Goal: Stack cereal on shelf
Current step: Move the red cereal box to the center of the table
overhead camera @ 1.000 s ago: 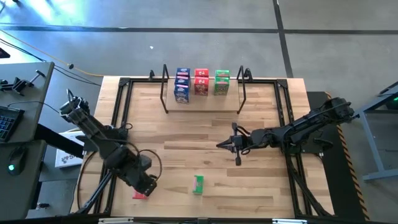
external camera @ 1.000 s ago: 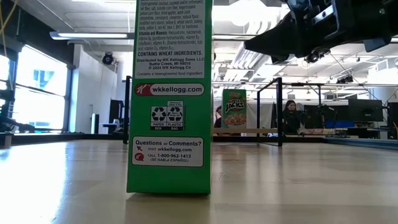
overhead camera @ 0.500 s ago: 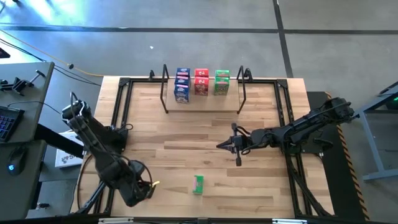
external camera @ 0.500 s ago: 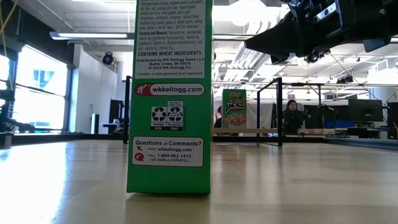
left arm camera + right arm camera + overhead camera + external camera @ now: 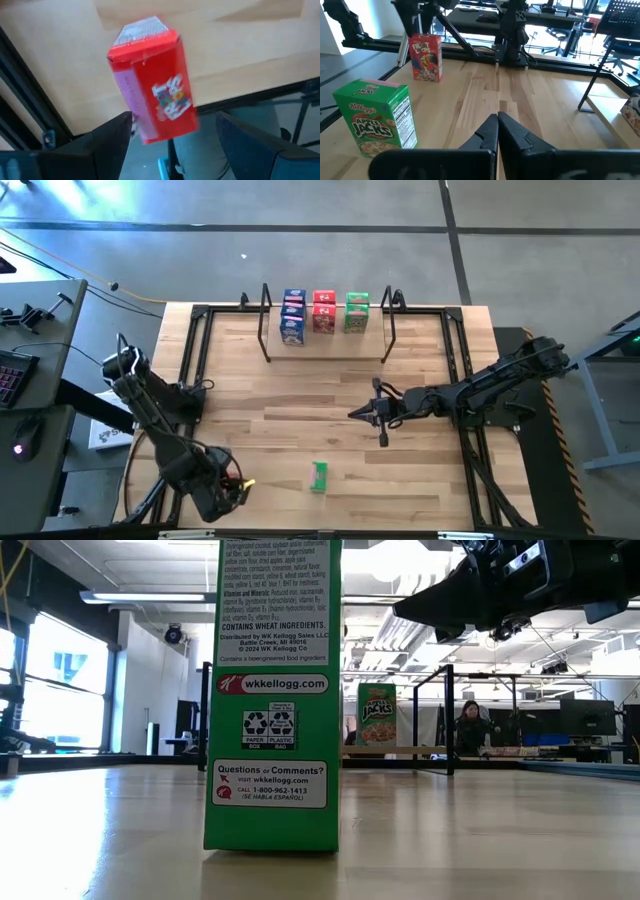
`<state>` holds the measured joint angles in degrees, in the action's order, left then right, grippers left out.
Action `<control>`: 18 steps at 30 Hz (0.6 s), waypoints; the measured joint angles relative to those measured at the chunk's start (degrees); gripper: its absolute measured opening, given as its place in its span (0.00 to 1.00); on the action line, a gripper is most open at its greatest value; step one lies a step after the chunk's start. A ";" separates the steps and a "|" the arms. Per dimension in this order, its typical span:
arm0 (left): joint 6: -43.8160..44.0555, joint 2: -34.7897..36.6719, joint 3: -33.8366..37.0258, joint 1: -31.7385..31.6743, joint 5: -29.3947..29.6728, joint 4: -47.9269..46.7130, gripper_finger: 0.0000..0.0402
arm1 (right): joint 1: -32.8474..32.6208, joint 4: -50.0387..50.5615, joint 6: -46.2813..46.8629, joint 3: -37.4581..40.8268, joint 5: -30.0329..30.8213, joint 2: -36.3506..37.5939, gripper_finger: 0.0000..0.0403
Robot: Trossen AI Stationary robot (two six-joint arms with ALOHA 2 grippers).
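Your left claw point(image 5: 170, 137) has lowered a little at the table's near-left corner and opened slightly more over the last second. The red cereal box point(image 5: 152, 80) sits between its fingers point(image 5: 107, 135) in the left wrist view, but whether they touch it I can't tell; it reads as unheld. It's at the table point(image 5: 330, 395) edge, hidden under the arm in the high view. Judgement: you're lining up a regrasp, so no progress yet on that box.

The green cereal box point(image 5: 318, 476) stands alone near the front edge, untouched. The shelf point(image 5: 325, 340) at the back carries blue, red and green stacks.

Your right claw point(image 5: 352, 414) is pinched shut, empty, parked mid-table and unmoved.
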<state>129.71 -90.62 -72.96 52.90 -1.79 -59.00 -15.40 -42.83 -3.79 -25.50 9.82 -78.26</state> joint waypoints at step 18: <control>-1.79 -3.60 0.05 1.13 0.26 -1.09 0.57 | 0.00 0.09 0.35 0.00 0.02 0.00 0.00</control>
<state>127.92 -94.21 -72.90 54.03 -1.54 -60.10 -15.40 -42.74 -3.44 -25.50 9.85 -78.26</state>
